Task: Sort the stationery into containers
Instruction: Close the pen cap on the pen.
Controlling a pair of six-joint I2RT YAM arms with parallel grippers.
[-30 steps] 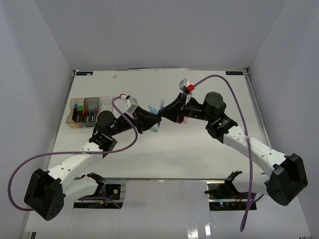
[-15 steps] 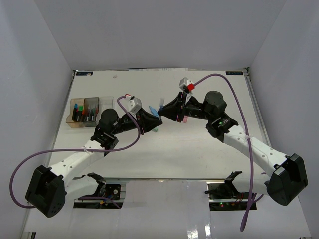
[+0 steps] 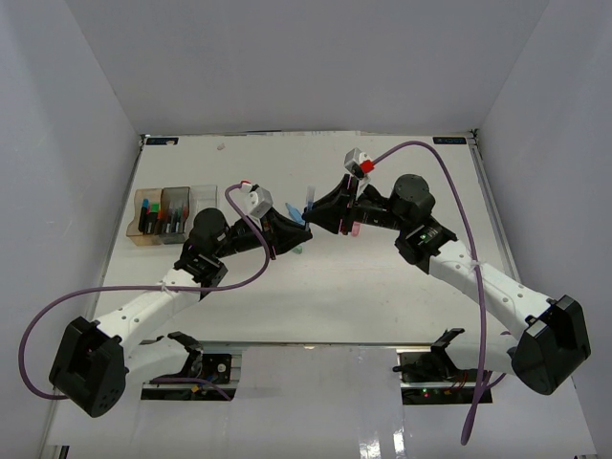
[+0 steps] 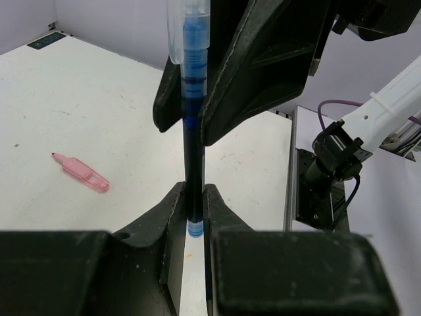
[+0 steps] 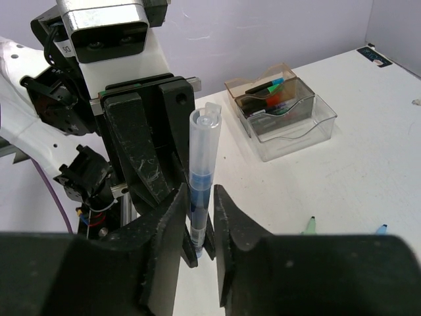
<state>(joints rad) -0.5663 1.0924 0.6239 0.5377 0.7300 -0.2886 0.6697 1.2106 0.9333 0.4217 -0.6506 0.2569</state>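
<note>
The left tool (image 4: 191,201) pinches the low end of a slim pen (image 4: 195,59), clear barrel with blue inside, above the middle of the surface (image 3: 382,287). The right tool (image 5: 197,210) flanks the same pen; whether it presses, I cannot tell. Tinted hard boxes (image 5: 296,135) stand at 9 o'clock by the edge. The surface is bare and white at 6 o'clock.

Pen (image 4: 192,131) upright between the jaws of left gripper (image 4: 191,214) and right gripper (image 5: 199,220), tapered piece (image 4: 82,174) on table (image 4: 99,112) left of the left jaws, containers (image 5: 316,125) beyond and right of the right jaws, two more pieces (image 5: 309,226) (image 5: 381,230) nearer, also right.
</note>
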